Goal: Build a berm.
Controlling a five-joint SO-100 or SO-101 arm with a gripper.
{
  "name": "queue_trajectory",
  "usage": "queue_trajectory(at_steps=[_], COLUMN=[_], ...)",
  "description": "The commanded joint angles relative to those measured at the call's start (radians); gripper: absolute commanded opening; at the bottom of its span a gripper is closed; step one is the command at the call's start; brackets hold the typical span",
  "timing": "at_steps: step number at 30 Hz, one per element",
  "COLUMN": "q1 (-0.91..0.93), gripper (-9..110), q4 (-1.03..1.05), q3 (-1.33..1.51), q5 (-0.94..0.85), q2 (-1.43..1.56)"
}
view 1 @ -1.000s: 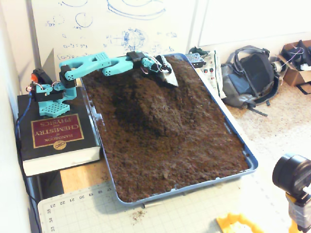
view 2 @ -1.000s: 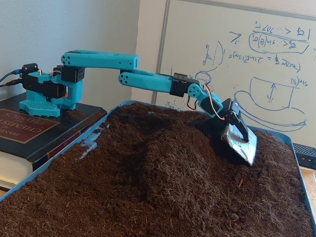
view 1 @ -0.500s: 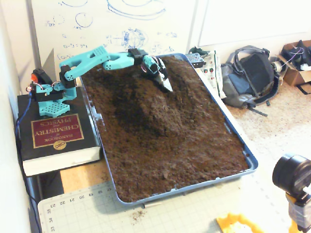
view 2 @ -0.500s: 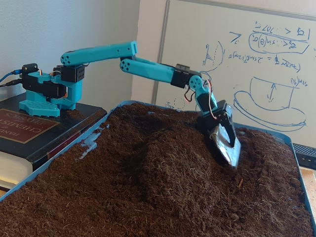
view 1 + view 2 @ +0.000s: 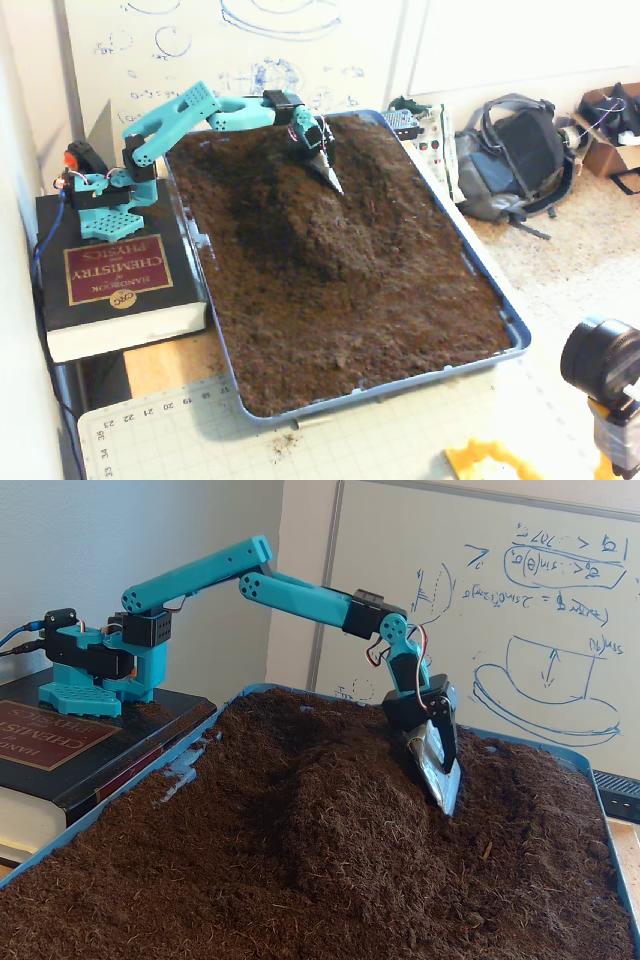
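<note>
Fixed view, from above the tray:
- Step in hand: you are working soil against the berm point(image 5: 300, 225); the gripper point(image 5: 334, 180) sits at its far right flank, tip down at the soil.
- How to do it well: judging from the lie of the mound, draw loose soil from the flat bed on the right up toward the crest in shallow strokes, so you add height rather than cut into the slope.
- Watch for: the tray point(image 5: 505, 310) wall is near at the far end; push inward, or soil may spill onto the table point(image 5: 400, 435).
- Berm position: upper middle of the tray, running from the far end toward the centre, with level soil around it.

Fixed view, from the side:
- Fingers: the gripper point(image 5: 445, 785) carries a pale scoop-like blade; the fingers point(image 5: 432, 742) appear clenched together, though you cannot tell for certain from here.
- Contact: the blade tip touches the soil at the berm's right slope, blade tilted.
- Berm look: the berm point(image 5: 330, 825) is a rounded ridge of dark brown, crumbly soil, its top smooth, its sides sloping gently.
- Arm base: it stands on a book point(image 5: 60, 745) just beside the tray's left edge.
</note>
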Motion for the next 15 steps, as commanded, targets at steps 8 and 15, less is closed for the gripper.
queue_trajectory(at_steps=[8,15], q1=[0.034,0.029], gripper=[0,0], q4=[0.057,0.058], q3=[0.235,0.298], q5=[-0.017,-0.014], q2=[0.189,0.256])
